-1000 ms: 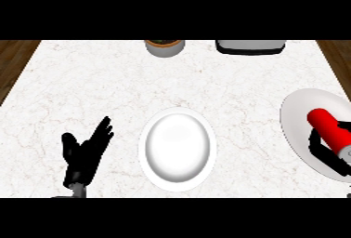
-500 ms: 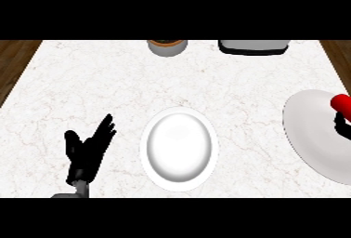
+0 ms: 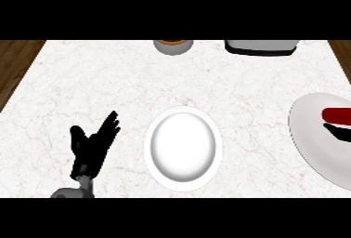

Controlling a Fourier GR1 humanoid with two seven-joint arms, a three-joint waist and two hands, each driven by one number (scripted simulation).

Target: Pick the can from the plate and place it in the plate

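Item: left hand [image 3: 93,146], black, on a grey forearm [image 3: 71,193] entering from the lower edge, released, fingers straight and spread, pointing up and away, over the white marbled counter top [image 3: 103,83]. Item: central white round plate [image 3: 184,148], bare, lying just beside this hand on its right, not touching it. Item: outer white round plate [image 3: 312,139], well apart from the left hand, beyond the central plate, cut off by the view's right edge. Item: red cylindrical can [image 3: 337,114], lying on its side over the outer plate, partly out of view at the right edge. Item: right hand [image 3: 339,131], only a black sliver visible, directly against the near side of the can; whether it grasps the can or is released cannot be told. Item: grey round cup with brown contents [image 3: 172,45], far ahead of the left hand at the counter's back edge. Item: grey and black appliance [image 3: 262,46], back edge, far ahead of the right hand.
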